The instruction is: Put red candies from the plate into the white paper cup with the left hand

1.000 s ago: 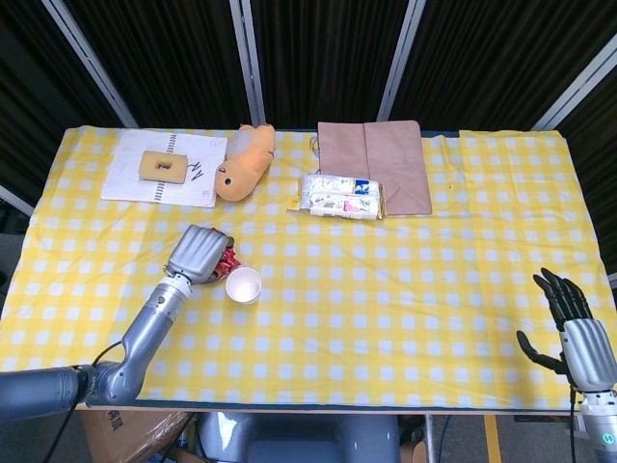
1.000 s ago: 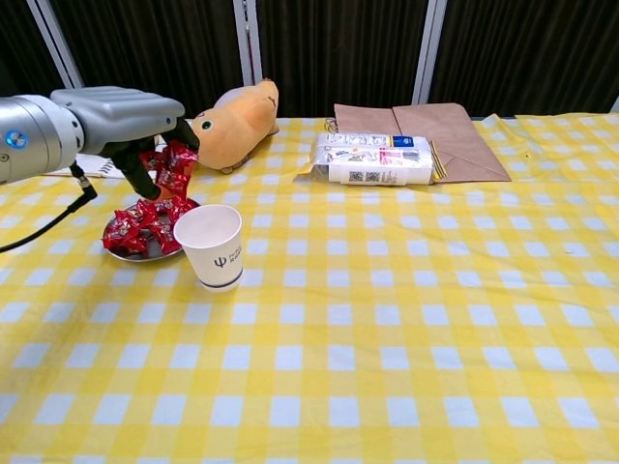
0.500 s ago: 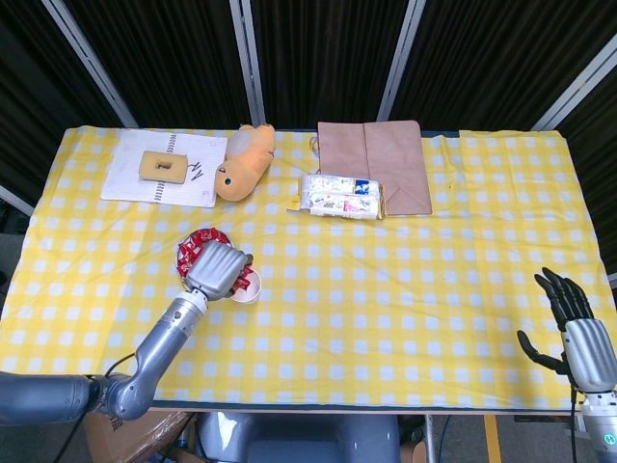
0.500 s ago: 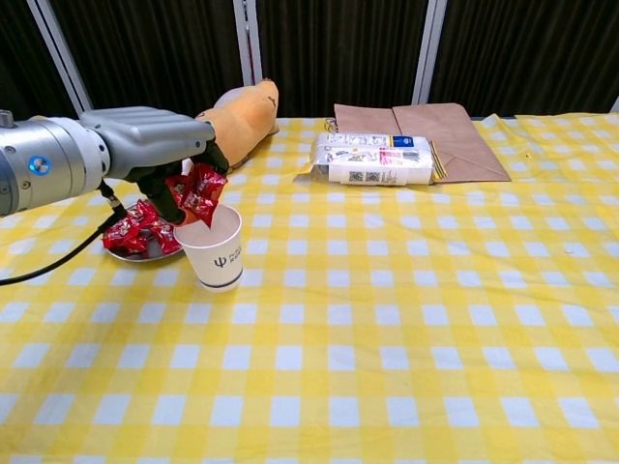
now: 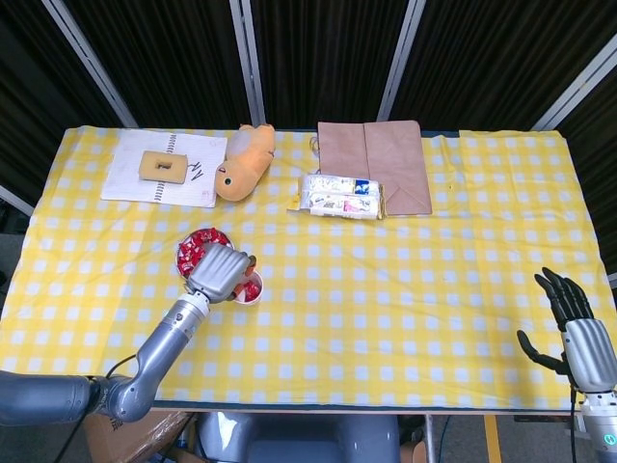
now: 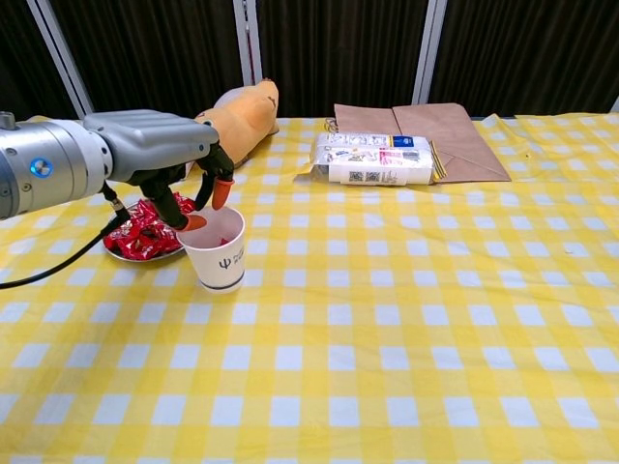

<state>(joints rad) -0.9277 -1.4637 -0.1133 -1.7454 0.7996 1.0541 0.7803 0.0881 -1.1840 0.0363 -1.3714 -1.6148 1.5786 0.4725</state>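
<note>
Red candies [image 5: 253,288] lie inside paper cup [image 6: 218,253].

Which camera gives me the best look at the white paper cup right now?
The chest view. It shows the white paper cup from the side, upright, with its printed mark, beside the plate, the left hand just above its rim. In the head view the hand covers part of the cup; part of the rim and red candy inside show.

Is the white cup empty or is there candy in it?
Not empty: the head view shows red candy inside the white paper cup.
</note>
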